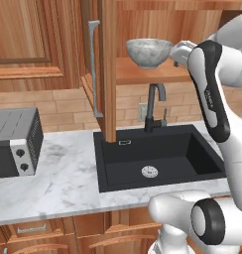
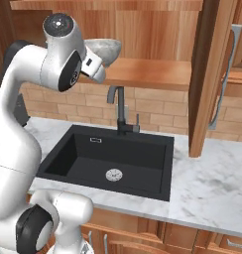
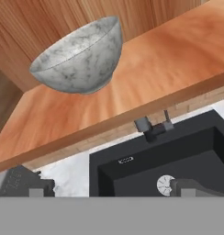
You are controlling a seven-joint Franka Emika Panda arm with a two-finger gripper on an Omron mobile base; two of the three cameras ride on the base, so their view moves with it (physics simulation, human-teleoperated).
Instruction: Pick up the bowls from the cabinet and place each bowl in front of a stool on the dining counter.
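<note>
The speckled grey-white bowl [image 1: 149,52] sits upright on the inner shelf [image 1: 152,74] of the open cabinet [image 1: 109,74] — at about 12 o'clock above the black sink [image 1: 157,158] and its dark faucet [image 1: 155,106]. The tool [image 3: 114,186] hovers clear of the bowl, at its 3 o'clock in the left base view, fingers spread wide apart and empty. In the hand view the bowl lies at 11 o'clock. A microwave [image 1: 16,144] rests on the marble tabletop [image 1: 58,178] — at 9 o'clock from the sink.

Arm raised high, gripper [image 3: 109,186] jaws seemingly apart
</note>
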